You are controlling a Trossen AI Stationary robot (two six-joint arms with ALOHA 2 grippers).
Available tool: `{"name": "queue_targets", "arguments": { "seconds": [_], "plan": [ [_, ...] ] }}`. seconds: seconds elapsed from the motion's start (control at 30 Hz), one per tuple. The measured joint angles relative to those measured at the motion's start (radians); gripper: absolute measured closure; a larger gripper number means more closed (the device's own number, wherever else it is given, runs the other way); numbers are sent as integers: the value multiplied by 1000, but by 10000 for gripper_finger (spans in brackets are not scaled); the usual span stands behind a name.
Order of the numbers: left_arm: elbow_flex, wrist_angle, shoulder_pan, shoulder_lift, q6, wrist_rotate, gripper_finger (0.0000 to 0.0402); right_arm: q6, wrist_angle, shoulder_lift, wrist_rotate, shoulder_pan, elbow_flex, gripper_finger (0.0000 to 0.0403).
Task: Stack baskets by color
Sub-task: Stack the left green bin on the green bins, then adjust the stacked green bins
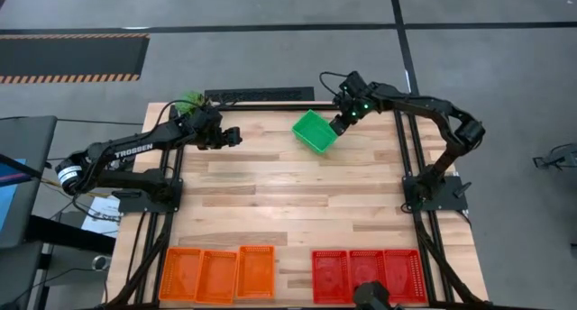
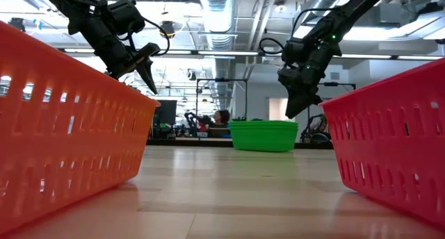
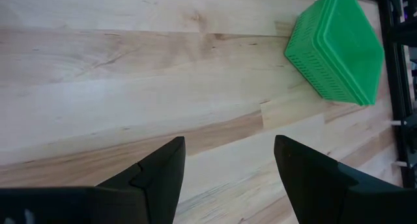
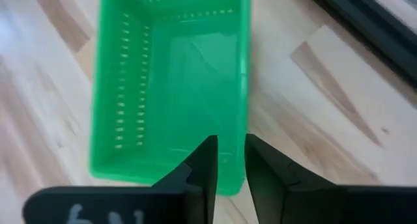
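Your right tool (image 1: 337, 125) sits just over the near wall of the green basket (image 1: 314, 132) at the counter's (image 1: 288, 202) far edge, fingers a narrow gap apart and gripping nothing, probably letting go, while your left tool (image 1: 232, 136) waits wide open nearby.

In the low view an orange basket (image 2: 69, 121) and a red basket (image 2: 396, 138) fill the sides and run off the picture's edges, hiding much of the surface (image 2: 229, 190); the person (image 2: 222, 118) far behind is too small and blurred to make out. In the high view a dark object (image 1: 370, 296) at the bottom edge covers part of the red baskets (image 1: 368, 274). How many green baskets (image 1: 315, 132) are nested there cannot be told.
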Motion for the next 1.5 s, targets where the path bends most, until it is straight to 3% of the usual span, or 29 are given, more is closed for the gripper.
{"name": "queue_targets", "arguments": {
  "seconds": [0.13, 0.23, 0.3, 0.4, 0.5, 1.0, 1.27, 1.5],
  "plan": [
    [0, -1, 0, 0, 0, 0, 178, 1, -8, 0, 21, 0, 1, 300],
    [0, -1, 0, 0, 0, 1, 178, 7, -129, -7, 29, 0, 33, 300],
    [0, -1, 0, 0, 0, 1, 178, 11, -215, -22, 106, 2, 56, 300],
    [0, -1, 0, 0, 1, 0, 178, 48, -317, -39, 306, 17, 59, 300],
    [0, -1, 0, 0, 1, 0, 178, 81, -352, -22, 370, 27, 58, 300],
    [0, -3, 0, 0, 26, 10, 178, 211, -256, 168, 351, 209, 94, 301],
    [0, -2, 0, 0, 37, 11, 178, 229, -250, 315, 312, 291, 353, 301],
    [0, -3, 0, 0, 41, 12, 178, 247, -252, 513, 178, 334, 660, 301]
  ]
}}
